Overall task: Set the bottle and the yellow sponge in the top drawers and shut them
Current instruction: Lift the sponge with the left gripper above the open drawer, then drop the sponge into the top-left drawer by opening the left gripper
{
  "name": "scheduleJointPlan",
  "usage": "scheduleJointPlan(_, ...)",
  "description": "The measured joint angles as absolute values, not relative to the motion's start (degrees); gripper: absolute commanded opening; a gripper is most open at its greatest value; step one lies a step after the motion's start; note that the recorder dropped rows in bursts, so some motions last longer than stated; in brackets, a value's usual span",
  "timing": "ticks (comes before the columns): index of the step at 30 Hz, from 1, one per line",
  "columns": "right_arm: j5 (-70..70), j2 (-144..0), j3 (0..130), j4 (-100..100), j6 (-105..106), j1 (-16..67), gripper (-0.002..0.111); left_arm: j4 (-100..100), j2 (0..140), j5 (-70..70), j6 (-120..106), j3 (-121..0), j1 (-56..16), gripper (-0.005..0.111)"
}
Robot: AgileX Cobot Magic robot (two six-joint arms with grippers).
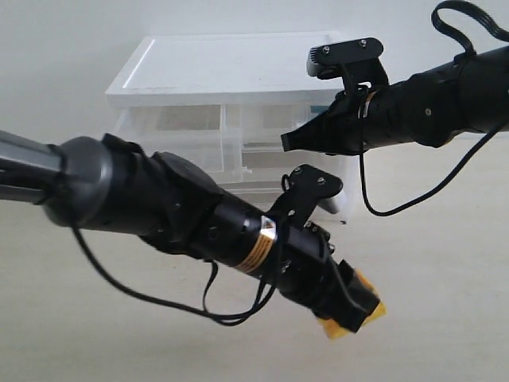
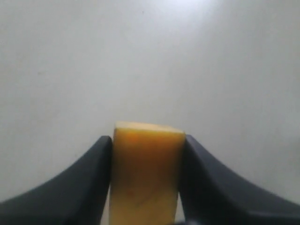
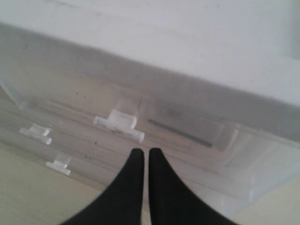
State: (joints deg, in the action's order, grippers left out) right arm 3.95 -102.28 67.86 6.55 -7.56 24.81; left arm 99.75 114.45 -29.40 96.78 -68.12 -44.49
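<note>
The yellow sponge (image 2: 146,178) is a yellow-orange block with flat, matt faces and a squared end. It is pinched between the two smooth black fingers (image 2: 79,192) of the left gripper (image 2: 146,140), whose jaws press on its opposite sides. In the exterior view it sits low over the pale cream table (image 1: 445,302), out in front of the drawer unit (image 1: 223,68) and apart from it; it does not touch the table.

The unit has an opaque white top with a raised rim. The top drawers (image 1: 171,119) beneath it are cloudy translucent plastic, side by side. How far either is pulled out is unclear.

The right gripper (image 3: 146,152) is at the front of the unit, its tapered black jaws pressed almost together with only a thin slit between them and nothing held. A small white tab handle (image 3: 119,123) lies just beyond its tips.

A coppery label band (image 1: 256,253) rings the left arm; its print is too small to read. Black cables (image 1: 382,208) hang loose from both arms
</note>
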Motion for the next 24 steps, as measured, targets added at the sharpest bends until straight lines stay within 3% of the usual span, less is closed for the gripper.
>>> scheduleJointPlan(10, 4.4, -102.3, 67.9, 6.6, -7.6, 24.8, 0.000, 100.3, 90.2, -20.8, 94.5, -47.5, -44.5, 0.004)
scheduleJointPlan(15, 4.7, -102.3, 67.9, 6.6, -7.6, 24.8, 0.000, 100.5, 71.7, 4.7, 93.2, -41.8, -44.5, 0.004)
scheduleJointPlan(18, 4.8, -102.3, 67.9, 6.6, -7.6, 24.8, 0.000, 100.5, 67.4, 11.2, 86.4, -43.6, -43.1, 0.004)
scheduleJointPlan(21, 4.8, -102.3, 67.9, 6.6, -7.6, 24.8, 0.000, 100.3, 69.3, 8.9, 76.9, -50.0, -33.7, 0.004)
scheduleJointPlan(24, 4.8, -102.3, 67.9, 6.6, -7.6, 24.8, 0.000, 99.9, 75.9, -10.9, 72.8, -56.6, -21.5, 0.004)
